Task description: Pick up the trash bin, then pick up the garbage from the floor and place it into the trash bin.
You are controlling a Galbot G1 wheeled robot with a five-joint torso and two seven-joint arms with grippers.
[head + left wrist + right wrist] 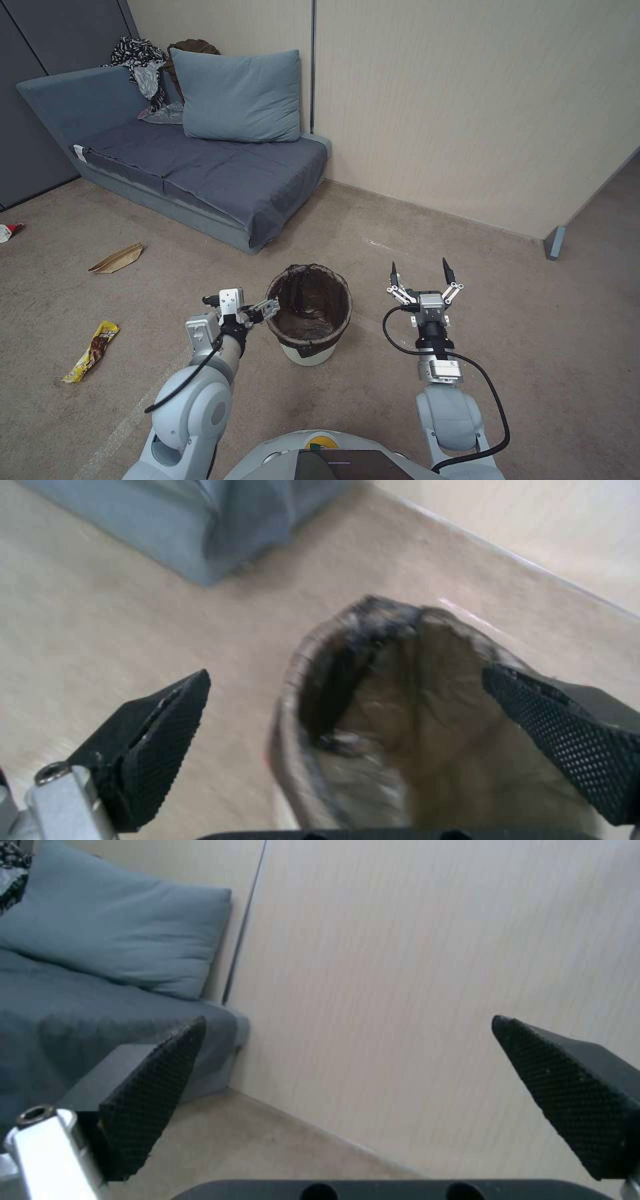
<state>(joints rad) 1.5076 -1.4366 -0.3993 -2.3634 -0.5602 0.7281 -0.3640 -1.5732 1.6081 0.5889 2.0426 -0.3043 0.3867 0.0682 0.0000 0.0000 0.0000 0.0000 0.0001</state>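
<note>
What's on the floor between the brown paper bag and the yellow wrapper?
Nothing: in the head view, bare carpet lies between the brown paper bag and the yellow wrapper.

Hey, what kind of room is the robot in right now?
Probably a living room or lounge in a home-like set-up: a blue-grey sofa bed with a big cushion stands against plain panelled walls, and beige carpet covers the floor.
</note>
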